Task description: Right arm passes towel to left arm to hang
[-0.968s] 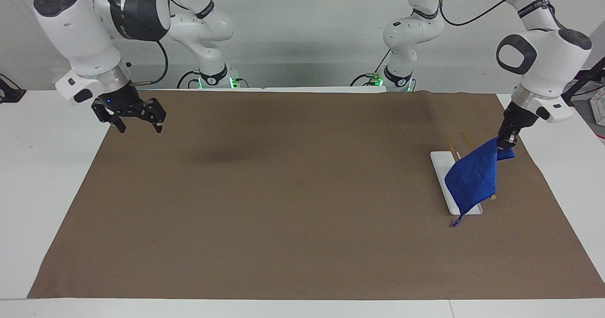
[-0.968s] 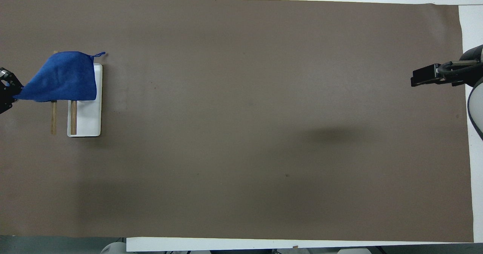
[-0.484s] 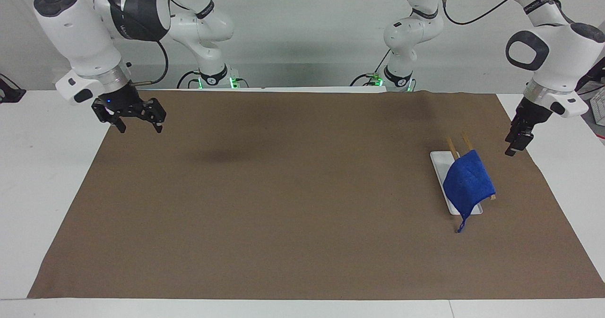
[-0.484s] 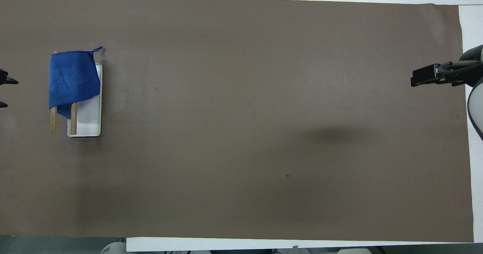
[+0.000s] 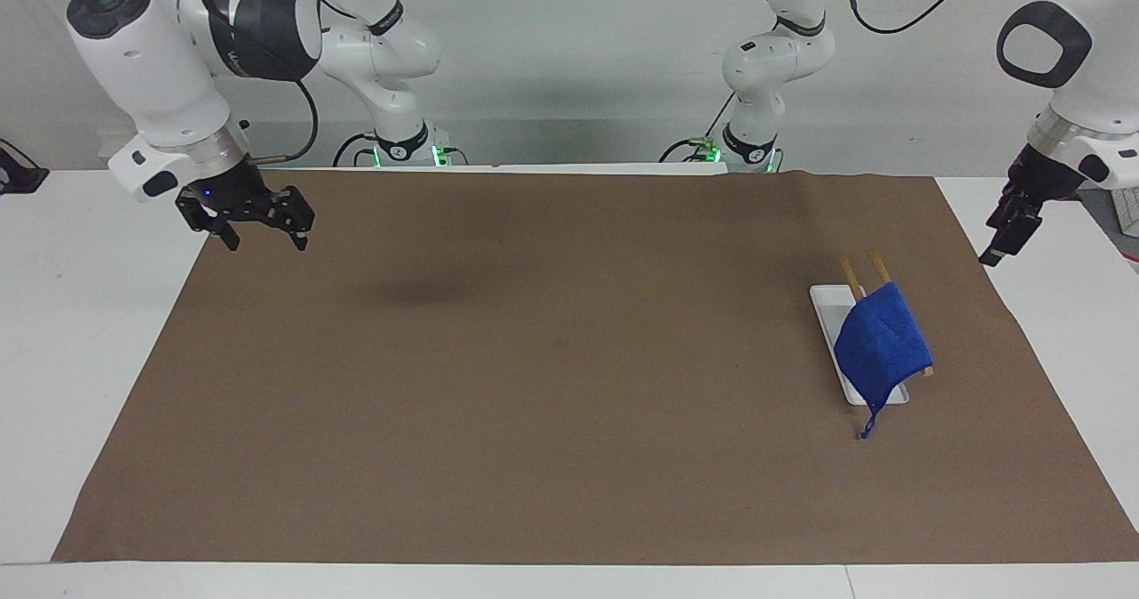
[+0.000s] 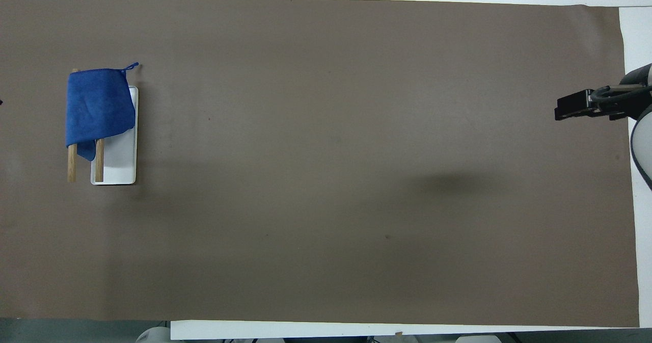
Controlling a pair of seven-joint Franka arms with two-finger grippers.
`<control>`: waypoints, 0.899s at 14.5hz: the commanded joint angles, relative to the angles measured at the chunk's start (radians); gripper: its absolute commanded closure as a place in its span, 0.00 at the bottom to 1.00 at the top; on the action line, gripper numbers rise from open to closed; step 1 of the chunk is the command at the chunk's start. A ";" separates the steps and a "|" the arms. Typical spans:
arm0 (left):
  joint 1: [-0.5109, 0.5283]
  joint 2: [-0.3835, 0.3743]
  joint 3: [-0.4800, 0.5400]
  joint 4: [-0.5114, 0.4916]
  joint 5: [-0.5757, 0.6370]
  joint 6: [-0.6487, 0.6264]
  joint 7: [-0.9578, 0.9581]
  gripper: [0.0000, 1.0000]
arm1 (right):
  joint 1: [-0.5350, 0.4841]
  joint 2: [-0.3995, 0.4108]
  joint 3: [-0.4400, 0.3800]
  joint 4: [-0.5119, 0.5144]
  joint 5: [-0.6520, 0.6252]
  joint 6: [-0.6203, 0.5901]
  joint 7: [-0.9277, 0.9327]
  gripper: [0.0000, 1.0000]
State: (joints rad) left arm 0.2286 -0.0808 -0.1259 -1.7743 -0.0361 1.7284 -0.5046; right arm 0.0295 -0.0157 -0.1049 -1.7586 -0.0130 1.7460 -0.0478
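Note:
The blue towel point(image 5: 881, 341) hangs draped over two wooden bars point(image 5: 876, 270) of a small rack with a white base point(image 5: 827, 301), toward the left arm's end of the table. Its loop tail point(image 5: 863, 425) dangles from the lowest corner. The overhead view shows the towel point(image 6: 97, 106) over the bars point(image 6: 72, 164). My left gripper point(image 5: 995, 252) is raised over the mat's edge beside the rack, open, empty and apart from the towel. My right gripper point(image 5: 264, 243) waits in the air over the right arm's end of the mat, open and empty, and also shows in the overhead view point(image 6: 558, 111).
A brown mat point(image 5: 569, 359) covers most of the white table point(image 5: 71, 332). Apart from the rack, nothing else stands on the mat.
The left gripper let go of the towel, which settled onto the bars. It then rose and drew away toward the table's edge. The right arm hardly moved.

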 commanded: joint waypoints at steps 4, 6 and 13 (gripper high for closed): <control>-0.136 0.026 0.002 0.214 0.028 -0.374 0.365 0.00 | 0.012 -0.027 0.008 -0.024 -0.004 -0.026 0.014 0.00; -0.176 0.045 0.003 0.278 0.033 -0.449 0.376 0.00 | 0.012 -0.027 0.008 -0.024 -0.004 -0.028 0.016 0.00; -0.222 0.062 0.015 0.272 0.022 -0.418 0.391 0.00 | 0.007 -0.027 0.007 -0.024 -0.004 -0.028 0.017 0.00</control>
State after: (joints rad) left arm 0.0307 -0.0389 -0.1303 -1.5365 -0.0281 1.3298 -0.1330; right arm 0.0390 -0.0187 -0.1026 -1.7588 -0.0130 1.7235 -0.0478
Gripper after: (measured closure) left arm 0.000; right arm 0.000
